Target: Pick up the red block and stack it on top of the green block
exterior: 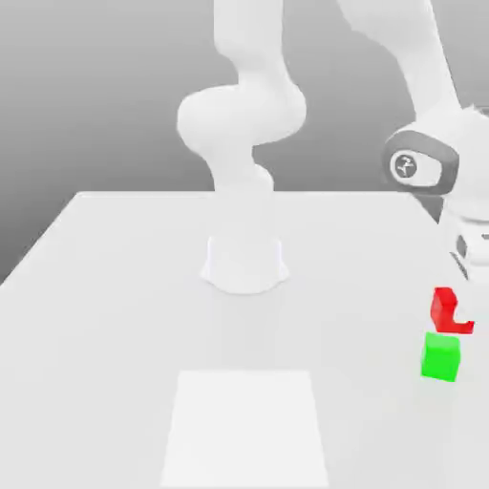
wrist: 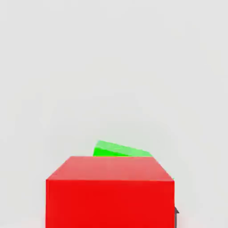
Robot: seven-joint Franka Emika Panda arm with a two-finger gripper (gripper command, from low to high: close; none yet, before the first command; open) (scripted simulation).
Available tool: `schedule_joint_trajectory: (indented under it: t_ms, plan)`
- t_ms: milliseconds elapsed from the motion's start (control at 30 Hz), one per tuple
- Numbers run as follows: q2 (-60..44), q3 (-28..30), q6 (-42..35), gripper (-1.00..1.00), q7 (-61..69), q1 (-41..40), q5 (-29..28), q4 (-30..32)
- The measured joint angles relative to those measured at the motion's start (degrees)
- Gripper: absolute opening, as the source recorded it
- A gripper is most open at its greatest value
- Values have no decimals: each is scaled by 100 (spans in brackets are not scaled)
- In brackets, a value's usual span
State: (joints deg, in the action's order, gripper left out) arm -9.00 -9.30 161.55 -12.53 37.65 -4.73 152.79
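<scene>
The red block [exterior: 443, 311] hangs just above the green block [exterior: 441, 356] at the exterior view's right edge, set slightly to the right of it. My gripper [exterior: 458, 306] reaches down from above and is shut on the red block; one white finger covers part of the block's upper right. In the hand view the red block [wrist: 110, 196] sits large and close, and a corner of the green block [wrist: 119, 149] peeks out behind its top edge. I cannot tell whether the two blocks touch.
The arm's white base [exterior: 244, 263] stands at the middle of the white table [exterior: 105, 315]. A lighter rectangular patch [exterior: 246, 425] lies on the table near the front. The blocks sit close to the table's right side.
</scene>
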Motion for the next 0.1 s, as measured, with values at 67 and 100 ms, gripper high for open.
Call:
schedule_joint_trajectory:
  t_ms: [67, 100]
  plan:
    - [0, 0, 0, 100, 0, 0, 0, 0]
    - [0, 0, 0, 100, 0, 0, 0, 0]
